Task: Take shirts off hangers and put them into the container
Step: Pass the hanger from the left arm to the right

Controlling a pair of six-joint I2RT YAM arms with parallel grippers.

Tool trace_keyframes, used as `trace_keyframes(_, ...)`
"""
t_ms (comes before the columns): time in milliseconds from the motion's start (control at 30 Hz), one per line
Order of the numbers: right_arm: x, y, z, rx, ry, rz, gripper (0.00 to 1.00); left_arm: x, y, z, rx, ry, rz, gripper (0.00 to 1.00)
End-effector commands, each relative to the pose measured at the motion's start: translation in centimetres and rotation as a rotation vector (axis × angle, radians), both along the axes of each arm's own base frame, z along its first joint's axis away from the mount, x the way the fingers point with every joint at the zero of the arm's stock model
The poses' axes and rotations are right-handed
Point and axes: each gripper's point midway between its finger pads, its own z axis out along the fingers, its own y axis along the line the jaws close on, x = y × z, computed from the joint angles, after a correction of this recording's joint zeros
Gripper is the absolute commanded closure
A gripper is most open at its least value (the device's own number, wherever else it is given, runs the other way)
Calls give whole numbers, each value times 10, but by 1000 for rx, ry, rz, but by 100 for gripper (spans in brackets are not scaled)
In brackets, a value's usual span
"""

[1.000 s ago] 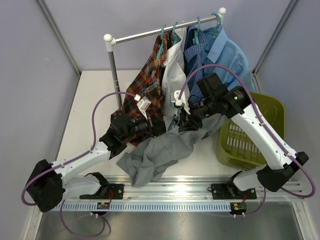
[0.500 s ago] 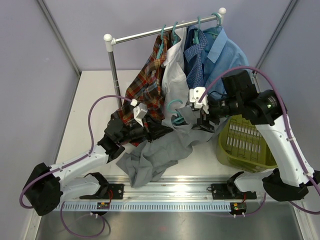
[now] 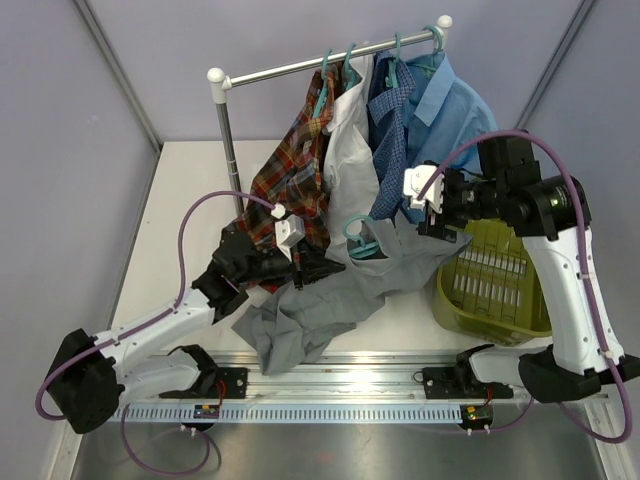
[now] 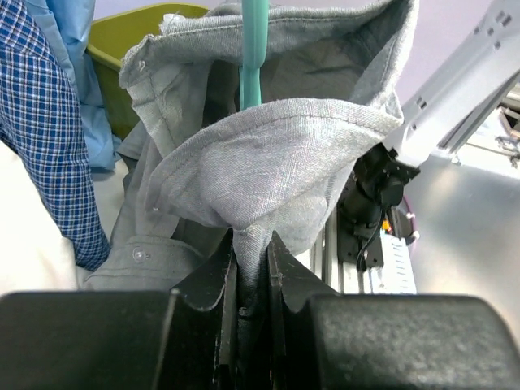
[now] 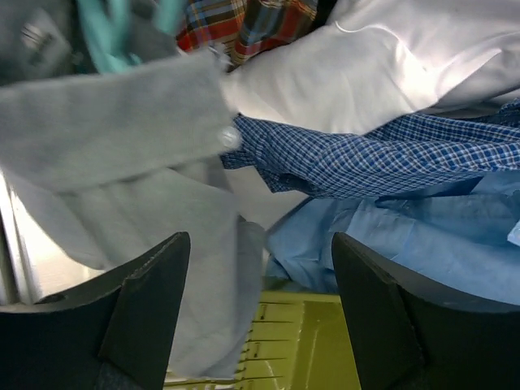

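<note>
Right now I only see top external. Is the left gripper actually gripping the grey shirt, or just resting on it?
Observer: Gripping. In the left wrist view, the left gripper is shut on a pinched fold of the grey shirt.
Operator: Hanger out of it?
Observer: No. A teal hanger bar runs down into the shirt above that fold.
Operator: Right gripper carrying anything?
Observer: No. In the right wrist view, the right gripper is open and holds nothing; the container shows below it.
</note>
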Motion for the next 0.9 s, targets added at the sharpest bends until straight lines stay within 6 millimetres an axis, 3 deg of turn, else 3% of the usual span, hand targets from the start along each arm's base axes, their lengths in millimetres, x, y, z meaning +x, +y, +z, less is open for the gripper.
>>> trace_keyframes(0, -7, -5, -12, -39, 73, 107, 23, -5, 6, 35, -29, -155, -20, 100)
trace_keyframes(100, -24, 9, -26, 4, 226, 198, 25, -6, 9, 35, -23, -165, -16, 100)
trace_keyframes(333, -53, 41, -61, -8, 381, 325, 26, -1, 9, 43, -42, -180, 5, 100)
trace_keyframes(467, -50, 47, -42, 27, 323, 251, 26, 6, 10, 41, -19, -182, 39, 100)
trace_keyframes(500, -25, 47, -33, 34, 226, 176, 26, 7, 10, 39, -9, -174, 40, 100)
trace_keyframes(533, -15, 46, -26, 46, 187, 118, 26, 7, 11, 40, -8, -179, 44, 100)
trace_keyframes(633, 1, 39, -1, 78, 121, -5, 25, 7, 11, 37, -3, -177, 45, 100)
trace_keyframes(667, -3, 40, 7, 79, 105, 26, 25, 7, 12, 38, -4, -180, 48, 100)
trace_keyframes(733, -38, 40, -1, 64, 198, 137, 24, 8, 14, 39, 1, -190, 60, 100)
trace_keyframes(867, -64, 37, -18, 32, 290, 236, 24, 7, 17, 41, 14, -205, 68, 100)
